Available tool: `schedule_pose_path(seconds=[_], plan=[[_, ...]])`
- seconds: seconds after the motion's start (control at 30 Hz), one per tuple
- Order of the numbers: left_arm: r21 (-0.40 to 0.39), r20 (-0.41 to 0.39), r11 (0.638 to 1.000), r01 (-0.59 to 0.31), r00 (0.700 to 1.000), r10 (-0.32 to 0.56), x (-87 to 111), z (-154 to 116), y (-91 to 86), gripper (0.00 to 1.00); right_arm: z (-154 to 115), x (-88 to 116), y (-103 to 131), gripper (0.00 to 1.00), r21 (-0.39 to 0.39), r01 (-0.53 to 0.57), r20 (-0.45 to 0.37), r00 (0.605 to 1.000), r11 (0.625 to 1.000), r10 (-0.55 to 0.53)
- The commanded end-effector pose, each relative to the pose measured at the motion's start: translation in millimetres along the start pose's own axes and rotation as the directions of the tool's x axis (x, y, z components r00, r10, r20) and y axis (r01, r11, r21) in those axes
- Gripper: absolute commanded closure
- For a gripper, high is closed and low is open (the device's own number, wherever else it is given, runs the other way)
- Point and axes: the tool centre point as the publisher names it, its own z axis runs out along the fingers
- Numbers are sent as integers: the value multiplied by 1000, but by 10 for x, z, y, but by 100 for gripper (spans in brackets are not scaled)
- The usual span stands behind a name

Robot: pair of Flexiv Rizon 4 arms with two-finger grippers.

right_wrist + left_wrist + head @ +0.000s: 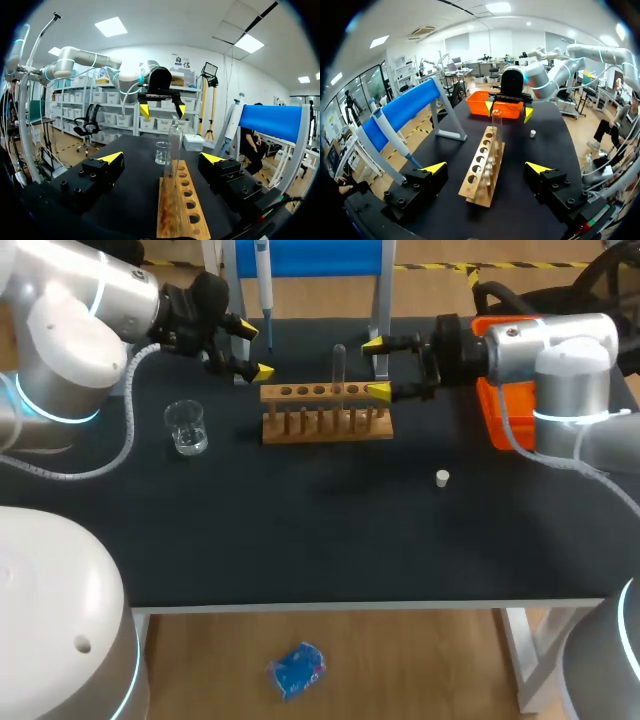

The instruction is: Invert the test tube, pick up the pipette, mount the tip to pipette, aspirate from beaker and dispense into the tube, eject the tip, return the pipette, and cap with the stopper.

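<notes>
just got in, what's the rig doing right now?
Nothing is held yet. The left gripper and right gripper sit at opposite ends of the wooden rack, both open, with the test tube standing upright in it. The beaker and stopper sit on the table, and the pipette hangs on its stand at the back.

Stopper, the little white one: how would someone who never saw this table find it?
Look at the black table and find the wooden rack with a row of holes near the back. From the rack's right end, come toward the front edge: the stopper sits alone on bare tabletop. It is the only tiny white thing, much smaller than the glass beaker.
</notes>
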Motion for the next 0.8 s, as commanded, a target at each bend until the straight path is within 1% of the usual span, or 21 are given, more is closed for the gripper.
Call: schedule_pose_path(seconds=[0.03,0.2,0.37,0.4,0.43,0.47,0.5,0.53,0.63,0.67,0.8], plan=[[-2,-3,1000,1,1000,-1,-5,-6,-3,0,158,-133,-52,0,-20,-4,-46,999,1000,4],[-2,-3,1000,1,1000,-1,-5,-6,-3,0,305,-172,-31,0,-25,-7,-54,998,1000,6],[-2,-3,1000,1,1000,-1,-5,-6,-3,0,395,-195,-44,0,-33,-21,-68,998,999,19],[-2,-3,1000,1,1000,-1,-5,-6,-3,0,407,-197,-48,4,-33,-23,-69,997,999,20],[-2,-3,1000,1,1000,-1,-5,-6,-3,0,422,-193,-51,11,-33,-26,-72,997,999,23],[-2,-3,1000,1,1000,-1,-5,-6,-3,0,433,-188,-52,16,-35,-29,-76,997,999,26],[-2,-3,1000,1,1000,-1,-5,-6,-3,0,443,-184,-55,18,-35,-30,-78,997,999,27],[-2,-3,1000,1,1000,-1,-5,-6,-3,0,454,-180,-60,27,-34,-30,-79,996,999,28],[-2,-3,1000,1,1000,-1,-5,-6,-3,0,472,-180,-70,39,-38,-35,-80,996,999,32],[-2,-3,1000,1,1000,-1,-5,-6,-3,0,478,-180,-73,50,-39,-37,-80,996,999,33],[-2,-3,1000,1,1000,-1,-5,-6,-3,0,506,-176,-78,53,-46,-44,-82,996,998,40]])
